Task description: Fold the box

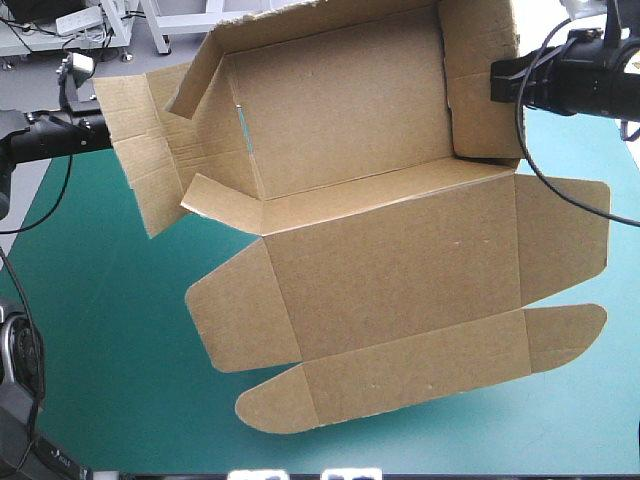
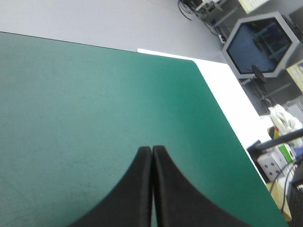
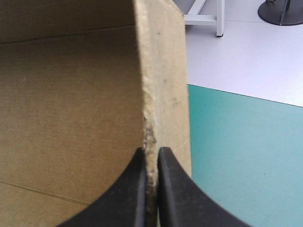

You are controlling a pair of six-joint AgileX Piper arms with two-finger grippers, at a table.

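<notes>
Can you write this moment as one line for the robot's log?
box: walls partly raised | right gripper: jaws shut on box wall | left gripper: jaws shut, empty

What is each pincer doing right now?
Left pincer: closed, holding nothing.
Right pincer: closed on an edge of the box.

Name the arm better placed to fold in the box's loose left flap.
Probably left: the left arm sits beside the flap, jaws shut on nothing. The right jaws clamp the box wall.
</notes>
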